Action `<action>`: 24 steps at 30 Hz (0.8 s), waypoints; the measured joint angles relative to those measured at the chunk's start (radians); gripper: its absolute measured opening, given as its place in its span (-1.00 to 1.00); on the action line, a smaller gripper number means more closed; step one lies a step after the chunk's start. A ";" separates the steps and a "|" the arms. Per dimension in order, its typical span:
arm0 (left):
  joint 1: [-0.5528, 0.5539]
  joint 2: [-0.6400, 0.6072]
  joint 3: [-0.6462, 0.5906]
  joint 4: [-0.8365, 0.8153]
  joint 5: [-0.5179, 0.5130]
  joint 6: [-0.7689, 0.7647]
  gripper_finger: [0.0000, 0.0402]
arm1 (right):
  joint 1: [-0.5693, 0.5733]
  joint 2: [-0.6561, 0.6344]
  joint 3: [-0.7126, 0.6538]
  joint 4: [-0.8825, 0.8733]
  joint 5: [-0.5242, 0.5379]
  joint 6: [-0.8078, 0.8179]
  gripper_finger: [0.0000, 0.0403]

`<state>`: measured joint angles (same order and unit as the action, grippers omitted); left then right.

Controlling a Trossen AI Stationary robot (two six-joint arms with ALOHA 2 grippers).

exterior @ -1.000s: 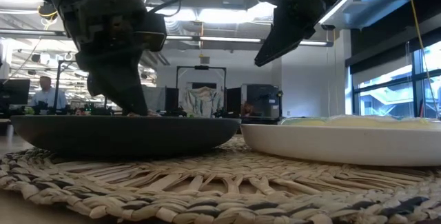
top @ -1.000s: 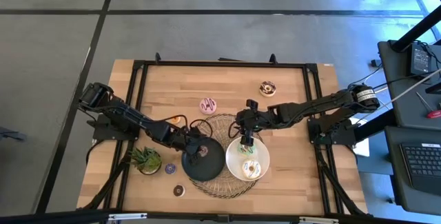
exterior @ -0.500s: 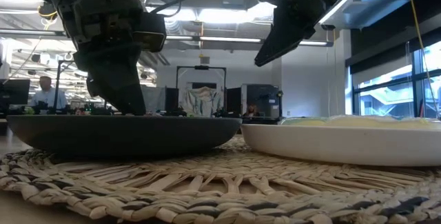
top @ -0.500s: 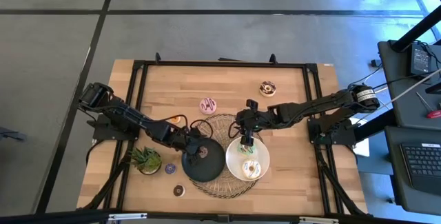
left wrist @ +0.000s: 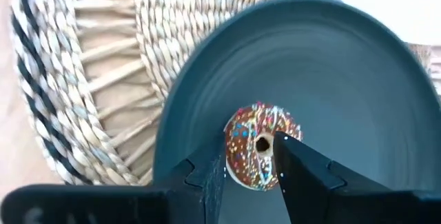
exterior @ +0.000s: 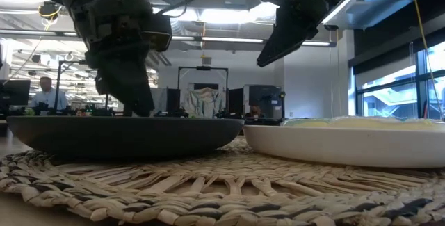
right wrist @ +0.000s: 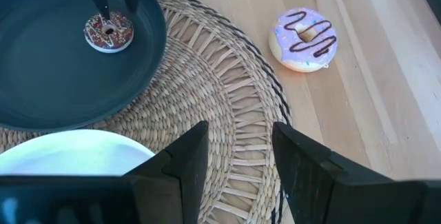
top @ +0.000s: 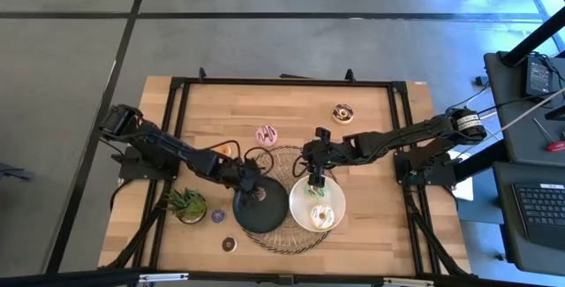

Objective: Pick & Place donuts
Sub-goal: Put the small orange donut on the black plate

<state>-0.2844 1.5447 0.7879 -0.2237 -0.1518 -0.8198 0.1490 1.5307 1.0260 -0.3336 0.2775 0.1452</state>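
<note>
My left claw (left wrist: pixel 251 158) stands parted around the brown sprinkled mini donut (left wrist: pixel 260 145) lying on the dark round plate (left wrist: pixel 344 93); right claw (right wrist: pixel 234 151) hangs open, empty. Pink donut (right wrist: pixel 304 38) waits on the counter (right wrist: pixel 386 79).

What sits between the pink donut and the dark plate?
Only woven mat. In the right wrist view it fills the stretch between the pink donut on bare wood and the dark plate; nothing else lies there.

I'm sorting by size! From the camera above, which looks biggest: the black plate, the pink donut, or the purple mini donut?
Largest to smallest in the high view:
1. black plate
2. pink donut
3. purple mini donut
All three sit at table level, so nearness to the camera hardly changes this.
</note>
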 joint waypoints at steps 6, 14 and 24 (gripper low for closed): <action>0.007 -0.098 0.000 -0.109 -0.024 -0.009 -0.41 | 0.000 0.000 0.000 0.000 0.000 0.000 -0.19; 0.015 -0.216 0.001 -0.409 -0.260 -0.224 -0.42 | 0.000 0.000 0.000 0.000 0.002 -0.001 -0.19; 0.100 -0.204 -0.033 -0.656 -0.321 -0.510 -0.42 | -0.001 0.000 0.000 0.000 0.002 0.000 -0.19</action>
<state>-0.1846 1.3411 0.7548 -0.8802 -0.4726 -1.3302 0.1482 1.5311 1.0256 -0.3336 0.2794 0.1452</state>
